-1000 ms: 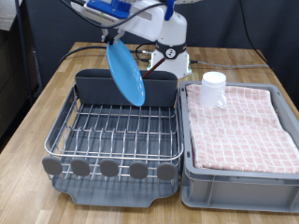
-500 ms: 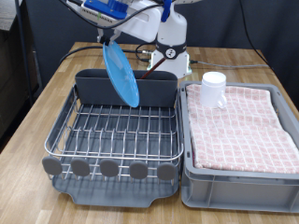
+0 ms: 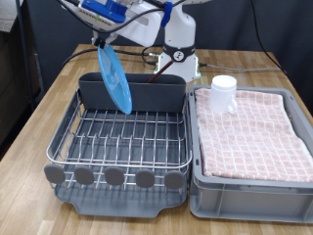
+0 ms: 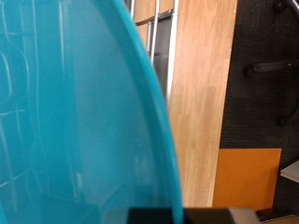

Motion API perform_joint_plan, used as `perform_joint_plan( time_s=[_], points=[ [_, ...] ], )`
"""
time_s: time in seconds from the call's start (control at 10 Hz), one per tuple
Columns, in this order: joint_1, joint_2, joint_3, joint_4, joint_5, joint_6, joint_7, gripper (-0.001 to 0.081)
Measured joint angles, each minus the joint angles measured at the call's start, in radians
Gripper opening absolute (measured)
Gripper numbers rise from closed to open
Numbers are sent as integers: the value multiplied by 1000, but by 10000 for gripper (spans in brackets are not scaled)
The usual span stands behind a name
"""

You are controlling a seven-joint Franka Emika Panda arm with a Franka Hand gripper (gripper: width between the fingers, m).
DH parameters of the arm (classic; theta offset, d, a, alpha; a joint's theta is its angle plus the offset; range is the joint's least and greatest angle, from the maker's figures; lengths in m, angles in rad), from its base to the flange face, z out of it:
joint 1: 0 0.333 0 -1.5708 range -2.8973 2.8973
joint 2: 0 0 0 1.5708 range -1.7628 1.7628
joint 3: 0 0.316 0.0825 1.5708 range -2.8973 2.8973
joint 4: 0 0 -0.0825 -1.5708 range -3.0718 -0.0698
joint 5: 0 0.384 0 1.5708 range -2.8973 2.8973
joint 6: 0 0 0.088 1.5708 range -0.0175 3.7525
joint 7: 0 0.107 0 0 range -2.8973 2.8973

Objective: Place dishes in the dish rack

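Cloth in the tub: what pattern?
Pink and white checks on the cloth, which lies in the grey tub; clearest in the exterior view.

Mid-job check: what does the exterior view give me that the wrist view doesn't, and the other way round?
Only the exterior view shows the whole dish rack with its utensil box, the white cup standing on the pink checked cloth in the grey tub, and the gripper holding the light-blue plate by its top edge above the rack. Only the wrist view shows the plate's glossy surface close up, with rack wires beside it. Both share the plate, the rack and the wooden table.
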Motion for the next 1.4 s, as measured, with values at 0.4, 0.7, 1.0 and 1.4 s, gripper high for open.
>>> perform_joint_plan(
  time_s=[0.4, 0.7, 1.0, 1.4],
  points=[
    [0, 68, -27, 42, -40, 44, -45, 17],
    [0, 89, -29, 45, -106, 85, -76, 17],
    [2, 109, -22, 48, -145, 86, -96, 17],
    [1, 164, -33, 49, -157, 109, -63, 17]
  ],
)
